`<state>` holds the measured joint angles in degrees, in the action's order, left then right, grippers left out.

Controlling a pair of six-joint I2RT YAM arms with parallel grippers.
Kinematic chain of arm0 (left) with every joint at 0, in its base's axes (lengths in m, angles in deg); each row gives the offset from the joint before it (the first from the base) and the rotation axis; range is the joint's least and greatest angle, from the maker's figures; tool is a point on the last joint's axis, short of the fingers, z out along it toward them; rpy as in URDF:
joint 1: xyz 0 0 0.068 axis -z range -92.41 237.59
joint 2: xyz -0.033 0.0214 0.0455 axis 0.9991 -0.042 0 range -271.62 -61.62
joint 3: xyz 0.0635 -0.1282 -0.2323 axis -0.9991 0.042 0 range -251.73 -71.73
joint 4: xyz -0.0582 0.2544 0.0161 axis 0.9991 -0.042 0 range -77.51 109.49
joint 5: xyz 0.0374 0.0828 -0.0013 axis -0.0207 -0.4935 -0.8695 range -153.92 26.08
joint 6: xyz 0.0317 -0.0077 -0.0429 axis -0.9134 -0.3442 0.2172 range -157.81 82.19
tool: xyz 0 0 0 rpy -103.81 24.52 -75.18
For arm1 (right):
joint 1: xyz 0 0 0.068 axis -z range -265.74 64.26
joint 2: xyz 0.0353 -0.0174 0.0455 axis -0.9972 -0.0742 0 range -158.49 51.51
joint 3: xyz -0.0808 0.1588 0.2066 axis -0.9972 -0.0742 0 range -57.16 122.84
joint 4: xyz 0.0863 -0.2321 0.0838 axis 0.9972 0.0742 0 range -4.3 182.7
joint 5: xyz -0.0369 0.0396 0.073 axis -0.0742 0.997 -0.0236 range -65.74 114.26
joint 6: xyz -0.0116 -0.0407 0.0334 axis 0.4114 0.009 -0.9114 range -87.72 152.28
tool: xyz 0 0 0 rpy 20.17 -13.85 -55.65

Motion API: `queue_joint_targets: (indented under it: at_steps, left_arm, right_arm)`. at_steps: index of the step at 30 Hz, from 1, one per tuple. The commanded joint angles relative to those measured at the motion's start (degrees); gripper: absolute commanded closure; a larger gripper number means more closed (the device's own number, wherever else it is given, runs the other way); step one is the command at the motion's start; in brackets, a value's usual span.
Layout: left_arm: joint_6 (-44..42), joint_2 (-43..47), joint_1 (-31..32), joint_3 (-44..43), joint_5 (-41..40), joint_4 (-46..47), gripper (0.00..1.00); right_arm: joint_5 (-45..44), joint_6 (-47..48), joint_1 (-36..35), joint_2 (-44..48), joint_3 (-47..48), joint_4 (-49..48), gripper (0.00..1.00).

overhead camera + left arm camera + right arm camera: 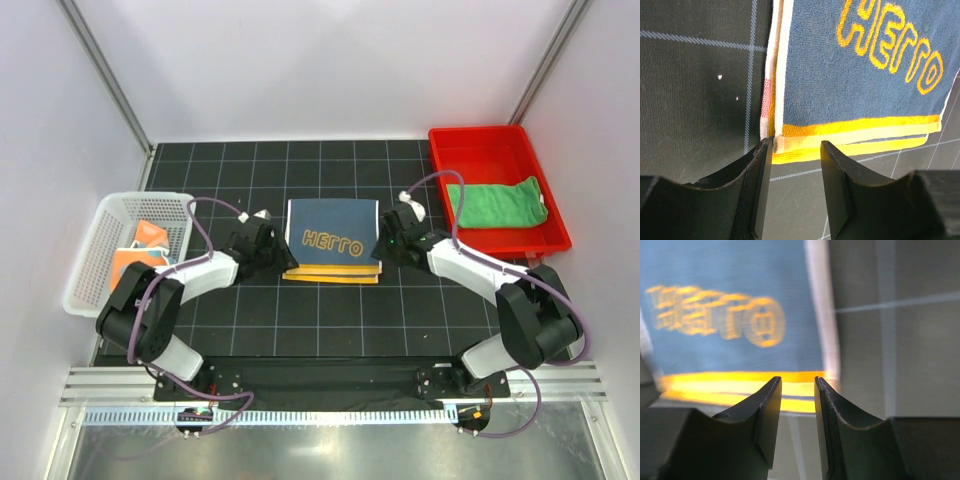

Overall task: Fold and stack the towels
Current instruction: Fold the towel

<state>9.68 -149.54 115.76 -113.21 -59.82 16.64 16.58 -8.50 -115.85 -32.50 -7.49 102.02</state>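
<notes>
A folded towel (pixel 332 238) lies mid-table, its dark blue side with yellow lettering up and yellow-orange layers showing at its near edge. My left gripper (pixel 272 250) is low at its left near corner, open and empty; the wrist view shows the towel (pixel 865 90) just beyond the gripper (pixel 792 145). My right gripper (pixel 385 245) is at the right near corner, open and empty, with the towel (pixel 730 340) just ahead of the gripper (pixel 797 380). The green towel (pixel 497 203) lies bunched in a red bin (pixel 480 135). The pale, orange-patched towel (pixel 140 255) lies in a white basket (pixel 90 250).
The red bin stands at the right rear and the white basket at the left edge of the black gridded mat (pixel 330 320). White walls close in the back and both sides. A metal rail (pixel 330 385) runs along the near edge by the arm bases.
</notes>
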Motion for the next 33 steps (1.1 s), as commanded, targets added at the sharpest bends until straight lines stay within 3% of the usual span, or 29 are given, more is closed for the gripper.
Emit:
queue_joint_targets:
  at_steps: [1,19,29,33]
  left_arm:
    - [-1.43,-0.5,0.14,-2.65,-1.63,1.18,0.53]
    - [-1.16,-4.01,1.45,-3.62,-3.21,0.04,0.58]
    - [-1.25,-4.54,1.9,-3.62,-3.57,-0.57,0.59]
    - [-1.69,-3.84,1.9,-3.79,-5.33,-1.54,0.67]
  right_arm:
    - [0.29,-5.01,3.11,0.86,-4.13,-2.15,0.6]
    - [0.3,-13.54,5.67,3.23,-13.63,-14.11,0.61]
    - [0.74,-15.21,5.59,4.38,-15.13,-15.17,0.61]
    - [0.13,-15.12,5.67,4.64,-15.13,-14.74,0.65]
